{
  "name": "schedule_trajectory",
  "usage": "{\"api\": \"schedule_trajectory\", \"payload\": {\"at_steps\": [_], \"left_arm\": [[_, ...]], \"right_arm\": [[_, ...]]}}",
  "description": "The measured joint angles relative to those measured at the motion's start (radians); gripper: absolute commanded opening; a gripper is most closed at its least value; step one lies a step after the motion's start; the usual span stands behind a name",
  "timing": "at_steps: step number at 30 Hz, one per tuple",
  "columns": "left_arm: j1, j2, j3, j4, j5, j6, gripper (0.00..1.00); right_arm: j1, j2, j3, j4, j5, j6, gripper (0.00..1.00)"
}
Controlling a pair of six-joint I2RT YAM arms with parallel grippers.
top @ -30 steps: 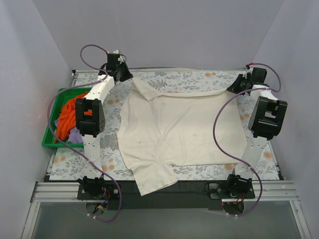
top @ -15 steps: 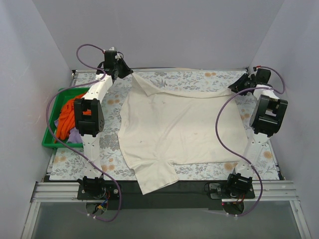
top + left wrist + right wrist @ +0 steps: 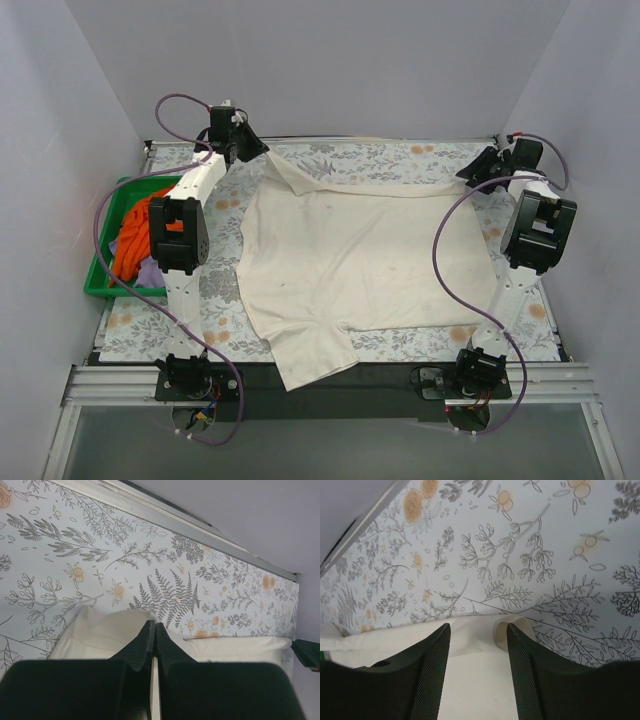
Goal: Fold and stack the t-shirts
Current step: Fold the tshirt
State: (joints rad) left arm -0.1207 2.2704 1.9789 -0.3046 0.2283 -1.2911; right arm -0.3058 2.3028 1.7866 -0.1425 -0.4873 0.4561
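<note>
A large cream t-shirt (image 3: pixel 360 260) lies spread flat on the flowered table. My left gripper (image 3: pixel 258 150) is at the far left, shut on the shirt's far left corner; in the left wrist view the fingertips (image 3: pixel 152 626) meet with cream cloth (image 3: pixel 105 632) under and between them. My right gripper (image 3: pixel 480 168) is open at the far right corner; in the right wrist view (image 3: pixel 477 627) the jaws stand apart over the cream cloth (image 3: pixel 470 680), touching nothing. An orange shirt (image 3: pixel 130 235) and a lavender shirt (image 3: pixel 150 268) lie bunched in the green tray.
The green tray (image 3: pixel 150 181) stands at the table's left edge beside my left arm. One part of the cream shirt hangs over the near edge (image 3: pixel 310 365). A metal rail (image 3: pixel 200 525) and grey walls close the far side.
Both grippers have shifted slightly outward along the far edge. The shirt's far edge now lies straighter and more stretched. Little differs from half a second ago.
</note>
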Motion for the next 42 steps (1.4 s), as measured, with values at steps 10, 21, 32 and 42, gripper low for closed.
{"api": "schedule_trajectory", "payload": {"at_steps": [10,21,32,42], "left_arm": [[0.001,0.0,-0.017,0.007,0.01,0.001,0.0],[0.001,0.0,-0.035,0.014,0.016,0.004,0.0],[0.001,0.0,-0.041,0.014,0.016,0.005,0.0],[0.001,0.0,-0.042,0.014,0.02,0.005,0.0]], "right_arm": [[-0.003,-0.063,-0.163,0.01,0.022,-0.039,0.56],[-0.003,-0.064,-0.166,0.041,-0.013,-0.023,0.5],[0.0,-0.063,-0.146,0.061,-0.063,-0.009,0.47],[0.007,-0.035,-0.1,0.083,-0.066,0.013,0.42]]}}
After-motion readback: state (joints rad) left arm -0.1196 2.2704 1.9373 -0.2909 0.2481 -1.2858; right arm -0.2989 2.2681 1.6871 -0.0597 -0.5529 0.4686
